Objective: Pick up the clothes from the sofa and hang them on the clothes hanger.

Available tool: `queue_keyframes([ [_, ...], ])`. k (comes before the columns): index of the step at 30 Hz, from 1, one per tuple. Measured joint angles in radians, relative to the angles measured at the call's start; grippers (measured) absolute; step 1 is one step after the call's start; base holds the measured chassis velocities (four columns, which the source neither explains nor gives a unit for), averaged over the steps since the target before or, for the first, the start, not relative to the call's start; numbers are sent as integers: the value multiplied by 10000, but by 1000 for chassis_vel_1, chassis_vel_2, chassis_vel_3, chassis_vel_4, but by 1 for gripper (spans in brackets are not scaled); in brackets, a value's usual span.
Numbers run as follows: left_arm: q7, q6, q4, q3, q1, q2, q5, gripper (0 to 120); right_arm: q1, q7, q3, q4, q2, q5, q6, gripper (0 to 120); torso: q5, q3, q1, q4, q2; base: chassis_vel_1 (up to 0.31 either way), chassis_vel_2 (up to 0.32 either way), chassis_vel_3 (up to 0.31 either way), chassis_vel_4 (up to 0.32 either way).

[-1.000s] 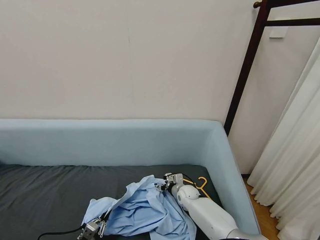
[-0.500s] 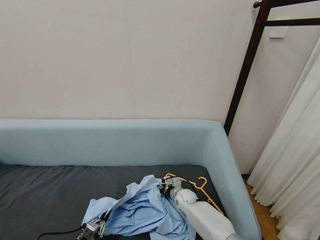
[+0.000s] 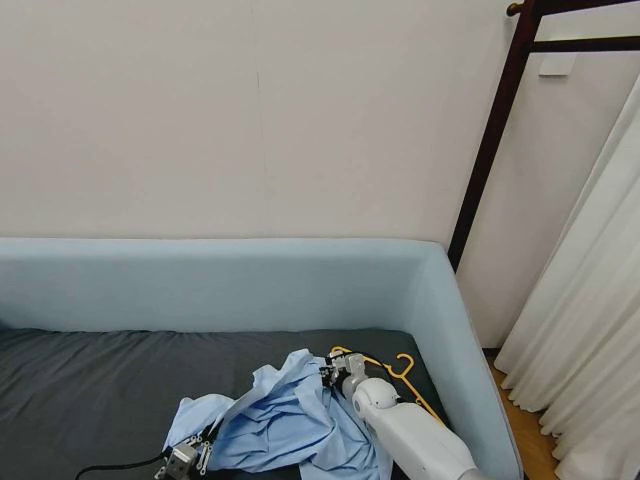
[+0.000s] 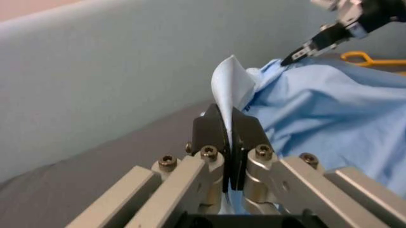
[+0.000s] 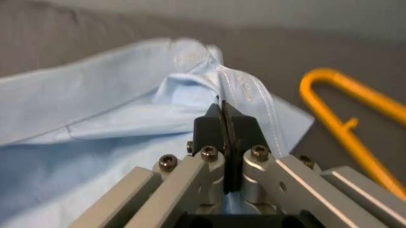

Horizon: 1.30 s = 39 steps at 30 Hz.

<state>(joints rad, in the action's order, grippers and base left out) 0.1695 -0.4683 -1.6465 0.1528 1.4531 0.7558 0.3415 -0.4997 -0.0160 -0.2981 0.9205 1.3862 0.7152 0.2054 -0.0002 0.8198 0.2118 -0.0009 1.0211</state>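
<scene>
With the pale blue shirt [image 3: 285, 420] bunched on the sofa seat [image 3: 100, 380] and pinched by the clenched left tool [image 4: 227, 126] and clenched right tool [image 5: 223, 118] (thin folds only), cloth could be pulled free, or the yellow hanger [image 3: 407, 368] snagged, if lifted unevenly.

Head view: you get soft, even daylight. The wall [image 3: 250, 120] above the sofa [image 3: 250, 285] is evenly lit, and shadows are faint. The brightest patch is the curtain [image 3: 590, 330] past the sofa's right end. The sofa's seat [image 3: 90, 380] reads dark, with little detail. There is thin shade under the shirt [image 3: 290, 425] on the sofa.

Left wrist view: the left gripper [image 4: 227, 114] is clamped on shirt cloth and looks crisp. The sofa back [image 4: 95, 80] behind it is soft.

Right wrist view: dimmer. The right gripper [image 5: 223, 108] pinches the shirt, and the near cloth is sharp. The hanger [image 5: 355, 118] on the sofa is blurred.
</scene>
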Motion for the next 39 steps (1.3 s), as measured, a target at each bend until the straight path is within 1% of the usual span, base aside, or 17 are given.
queue_keyframes([
  [2, 161, 140, -200, 37, -32, 4, 163, 0, -101, -165, 59, 702, -238, 68, -37, 0, 0, 0, 0, 0, 0, 0, 0, 0, 0],
  [7, 1398, 1435, -2082, 415, -802, -44, 1706, 0, -398, -1242, 283, 4452, -1614, 150, -159, 0, 1, -1, -1, -6, 0, 0, 0, 0, 0],
  [8, 1398, 1435, -2082, 415, -802, -44, 1706, 0, -398, -1242, 283, 4452, -1614, 150, -159, 0, 1, -1, -1, -6, 0, 0, 0, 0, 0],
  [11, 2056, 2665, -3348, 492, -1935, -312, 3276, 0, -273, -1944, 468, 6194, -2257, 165, -47, 0, 2, 0, -1, -3, 0, 0, 0, 0, 0],
  [13, 2203, 2944, -3564, 463, -2349, -429, 3664, 0, -211, -2100, 518, 6499, -2373, 162, -3, 0, 1, 0, -1, -2, 0, 0, 0, 0, 0],
  [15, 2552, 3678, -4001, 274, -3819, -799, 4792, 0, 61, -2574, 686, 7361, -2768, 163, 216, 0, 2, 0, -1, -2, 0, 0, 0, 0, 0],
  [18, 2935, 4462, -4094, -151, -5866, -1305, 6335, 0, 511, -2855, 701, 8086, -3321, 82, 308, 0, 2, 0, 0, -6, 0, 0, 0, 0, 0],
  [19, 2935, 4462, -4094, -151, -5866, -1305, 6335, 0, 511, -2855, 701, 8086, -3321, 82, 308, 0, 2, 0, 0, -6, 0, 0, 0, 0, 0],
  [22, 3076, 4905, -3689, -506, -7646, -1828, 7476, 0, 1051, -3133, 404, 8636, -3642, 51, 366, 0, 2, 1, 0, -13, 0, 0, 0, 0, 0],
  [24, 3198, 5040, -3464, -519, -8301, -2294, 8093, 0, 1775, -3347, 155, 8720, -3539, 68, 372, 0, 4, 1, 0, -2, 0, 0, 0, 0, 0],
  [25, 3198, 5040, -3464, -519, -8301, -2294, 8093, 0, 1775, -3347, 155, 8720, -3539, 68, 372, 0, 4, 1, 0, -2, 0, 0, 0, 0, 0],
  [26, 3247, 5083, -3374, -560, -8564, -2427, 8275, 0, 2084, -3372, 70, 8726, -3518, 68, 371, 0, -1, 1, 0, 14, 0, 0, 0, 0, 0],
  [28, 3284, 5214, -3227, -860, -9247, -2497, 8552, 0, 2584, -3407, -57, 8815, -3630, 98, 394, 0, -6, 0, 0, 17, 0, 0, 0, 0, 0],
  [29, 3284, 5214, -3227, -860, -9247, -2497, 8552, 0, 2584, -3407, -57, 8815, -3630, 98, 394, 0, -6, 0, 0, 17, 0, 0, 0, 0, 0],
  [31, 3352, 5405, -3249, -1060, -9723, -2488, 8762, 0, 2951, -3455, -276, 9183, -3961, 110, 462, 0, -3, 1, 1, -4, 0, 0, 0, 0, 0],
  [33, 3373, 5502, -3477, -1043, -9732, -2620, 8814, 0, 3101, -3699, -336, 9753, -4237, 227, 633, 0, 2, 1, 2, -14, 0, 0, 0, 0, 0],
  [39, 3445, 5533, -4275, -592, -9486, -3395, 9205, 0, 3081, -4036, -140, 10924, -4957, 592, 982, 0, 0, -2, 0, 3, 0, 0, 0, 0, 0],
])
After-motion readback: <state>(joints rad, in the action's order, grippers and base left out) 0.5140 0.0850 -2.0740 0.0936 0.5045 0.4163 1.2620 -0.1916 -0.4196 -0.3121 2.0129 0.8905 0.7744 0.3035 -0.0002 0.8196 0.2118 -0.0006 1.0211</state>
